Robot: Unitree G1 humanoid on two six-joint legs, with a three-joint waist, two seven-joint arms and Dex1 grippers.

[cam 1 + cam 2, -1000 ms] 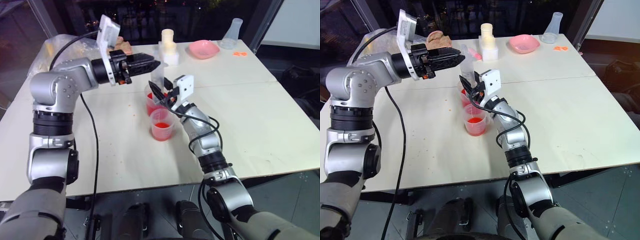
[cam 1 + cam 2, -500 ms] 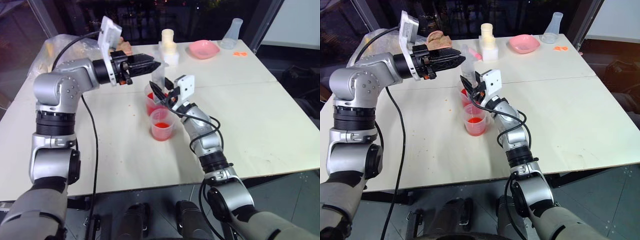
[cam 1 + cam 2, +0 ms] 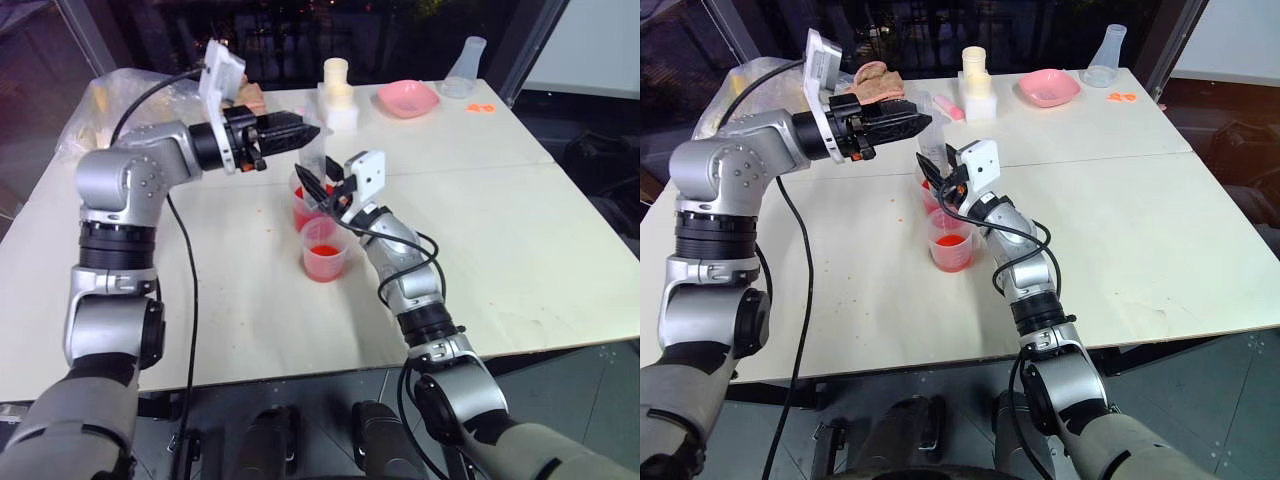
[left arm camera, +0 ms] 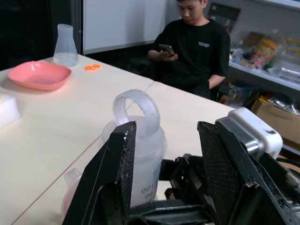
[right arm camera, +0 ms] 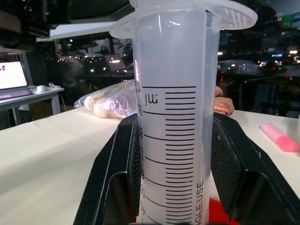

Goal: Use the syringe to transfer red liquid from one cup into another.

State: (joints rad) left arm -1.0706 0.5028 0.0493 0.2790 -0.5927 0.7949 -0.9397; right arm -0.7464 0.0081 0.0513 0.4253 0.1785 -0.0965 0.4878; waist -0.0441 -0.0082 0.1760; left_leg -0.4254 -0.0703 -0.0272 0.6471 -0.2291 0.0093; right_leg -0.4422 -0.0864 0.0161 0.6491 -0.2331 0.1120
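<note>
The syringe [image 3: 316, 152] stands upright, its lower end in the far cup [image 3: 303, 208], which holds red liquid [image 3: 304, 215]. A second cup [image 3: 323, 250] with red liquid stands just in front. My right gripper [image 3: 316, 186] is shut on the syringe barrel [image 5: 171, 140], with a finger [image 5: 234, 159] pressed to each side. My left gripper [image 3: 310, 128] reaches in level from the left at the syringe's top. In the left wrist view its fingers [image 4: 112, 173] stand apart on either side of the plunger ring [image 4: 136, 110], with a gap on one side.
A pink bowl [image 3: 407, 98], a clear flask [image 3: 465, 65], a cream bottle on a white box [image 3: 337, 92] and a plastic bag [image 3: 100, 95] stand along the table's far edge. A seated person [image 4: 194, 47] shows beyond the table. Bare tabletop [image 3: 520, 230] lies to the right.
The left arm's elbow has shifted slightly inward. Both grippers, the syringe and the cups keep their places.
</note>
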